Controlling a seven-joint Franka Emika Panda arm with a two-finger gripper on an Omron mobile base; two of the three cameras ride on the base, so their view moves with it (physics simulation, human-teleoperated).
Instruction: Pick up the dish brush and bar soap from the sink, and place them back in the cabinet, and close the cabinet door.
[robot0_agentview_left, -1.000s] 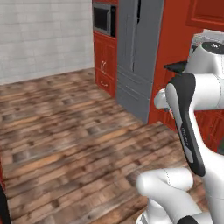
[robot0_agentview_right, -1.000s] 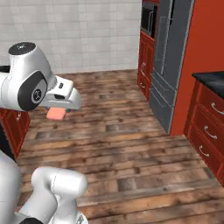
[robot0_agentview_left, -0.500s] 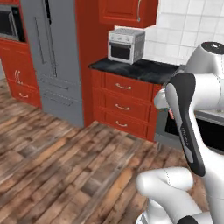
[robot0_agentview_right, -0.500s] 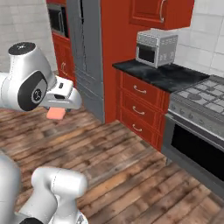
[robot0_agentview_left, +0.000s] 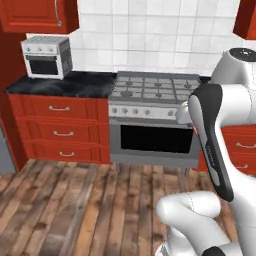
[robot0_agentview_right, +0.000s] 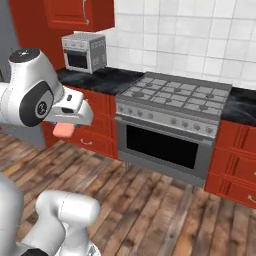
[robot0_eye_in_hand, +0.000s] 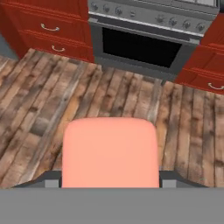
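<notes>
The gripper (robot0_agentview_right: 64, 125) holds the bar soap (robot0_eye_in_hand: 110, 152) between its fingers, with the jaws closed on the wide pink bar. In the right base view the soap shows as a small salmon piece under the white hand, at the left of the picture and well above the wooden floor (robot0_eye_in_hand: 39, 109). In the hand view the bar takes the near middle, and beyond it lie the floor and the oven door of the stove (robot0_agentview_right: 172, 107).

What changed in the last second is the whole scene, not the things. One second ago both base views looked at a grey refrigerator and red tall cabinets; half a second ago at a counter with a small toaster oven (robot0_agentview_left: 46, 57); now the stove stands in the middle, with the toaster oven at the far left. So the base is turning or driving through the kitchen, while the arm keeps its pose and the soap stays in the grip.

This probably means the soap is on the way to the cabinet, though I cannot say which red cabinet is the target. The placing and the closing of the door are not yet done.
</notes>
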